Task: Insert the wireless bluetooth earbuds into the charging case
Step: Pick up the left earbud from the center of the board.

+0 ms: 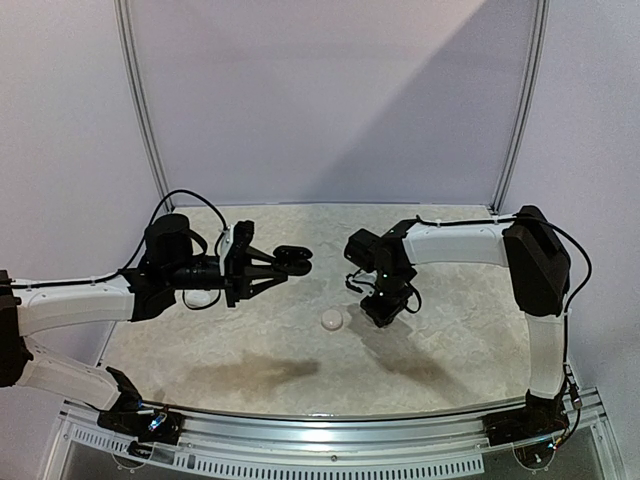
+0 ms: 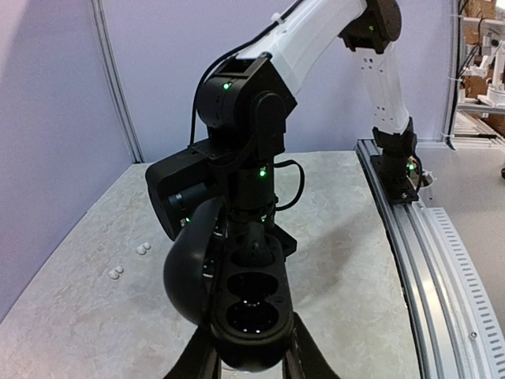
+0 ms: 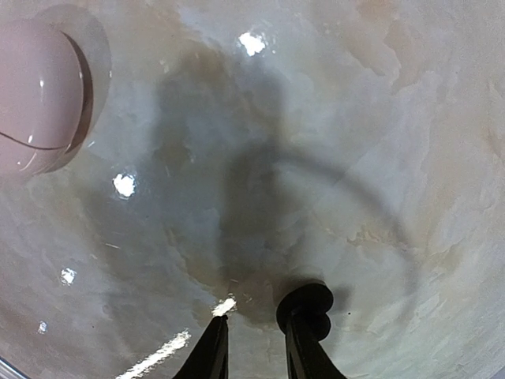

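Note:
My left gripper (image 1: 287, 262) is shut on a black charging case (image 2: 251, 304), held above the table with its lid swung open to the back. In the left wrist view its near well looks empty, and a dark rounded shape fills the far well. My right gripper (image 1: 381, 314) points down at the table. In the right wrist view its fingers (image 3: 215, 347) stand a narrow gap apart, with bare table between them. A black earbud (image 3: 309, 304) sits against the tip of the right finger. White glints show in pairs on the table at the left of the left wrist view.
A shut white case (image 3: 35, 95) lies on the table (image 1: 450, 330) just left of the right gripper, also visible as the white case (image 1: 331, 320). Another white object (image 1: 200, 297) lies under the left arm. A metal rail (image 1: 330, 420) runs along the near edge.

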{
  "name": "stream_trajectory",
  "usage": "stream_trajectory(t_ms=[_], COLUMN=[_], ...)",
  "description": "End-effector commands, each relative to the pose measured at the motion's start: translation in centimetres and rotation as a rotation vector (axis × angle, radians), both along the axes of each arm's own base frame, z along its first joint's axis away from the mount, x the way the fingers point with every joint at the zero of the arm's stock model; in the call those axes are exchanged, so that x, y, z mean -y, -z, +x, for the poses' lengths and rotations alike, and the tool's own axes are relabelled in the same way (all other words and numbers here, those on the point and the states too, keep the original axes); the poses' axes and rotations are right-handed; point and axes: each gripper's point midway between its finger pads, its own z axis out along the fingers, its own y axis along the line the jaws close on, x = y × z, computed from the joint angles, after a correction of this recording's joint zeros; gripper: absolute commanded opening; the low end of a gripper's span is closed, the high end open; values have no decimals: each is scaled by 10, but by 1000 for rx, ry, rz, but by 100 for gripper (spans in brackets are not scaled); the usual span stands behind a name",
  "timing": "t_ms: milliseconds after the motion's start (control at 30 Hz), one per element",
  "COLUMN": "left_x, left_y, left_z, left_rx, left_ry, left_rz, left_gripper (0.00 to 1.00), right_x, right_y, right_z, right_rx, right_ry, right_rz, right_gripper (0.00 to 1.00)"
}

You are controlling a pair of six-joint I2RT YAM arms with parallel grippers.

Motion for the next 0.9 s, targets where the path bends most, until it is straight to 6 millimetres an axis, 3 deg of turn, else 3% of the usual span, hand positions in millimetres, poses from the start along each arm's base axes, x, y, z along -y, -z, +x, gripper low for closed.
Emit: stream_trajectory(t_ms=[0, 567, 867], left_x=[-1, -2, -1], left_y=[4, 6, 5], left_z=[-6, -7, -7], left_rx=[59, 60, 49], left_ry=[33, 36, 37], left_rz=[10, 16, 15], left_gripper=[0, 0, 0], right_x=[10, 18, 23], right_y=[7, 6, 8], right_z=[1, 15, 24], right_rx=[5, 57, 78], right_ry=[-6, -3, 2], right_rz=[-47, -87, -106], right_gripper=[27, 26, 18])
